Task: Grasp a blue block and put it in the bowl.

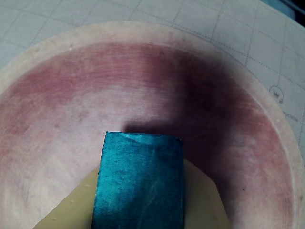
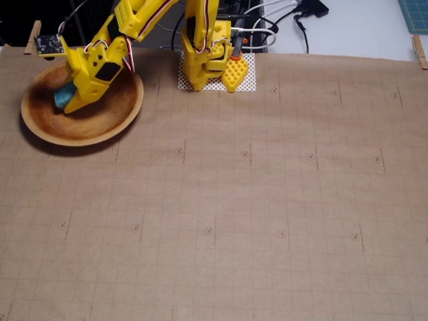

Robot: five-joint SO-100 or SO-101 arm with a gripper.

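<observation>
The blue block (image 1: pixel 140 183) fills the lower middle of the wrist view, a teal cube held against a yellow finger (image 1: pixel 205 200) that shows under and beside it. Behind it spreads the reddish-brown inside of the wooden bowl (image 1: pixel 143 31) with its pale rim. In the fixed view my yellow gripper (image 2: pixel 69 100) reaches down into the bowl (image 2: pixel 87 137) at the far left, shut on the blue block (image 2: pixel 63 97), which sits low over the bowl's left inner side. Whether the block touches the bowl floor I cannot tell.
Brown gridded paper (image 2: pixel 254 214) covers the table. The arm's base (image 2: pixel 204 60) stands on a white mesh pad at the back, with cables (image 2: pixel 281 17) behind it. A small circuit board (image 2: pixel 50 45) is mounted on the gripper.
</observation>
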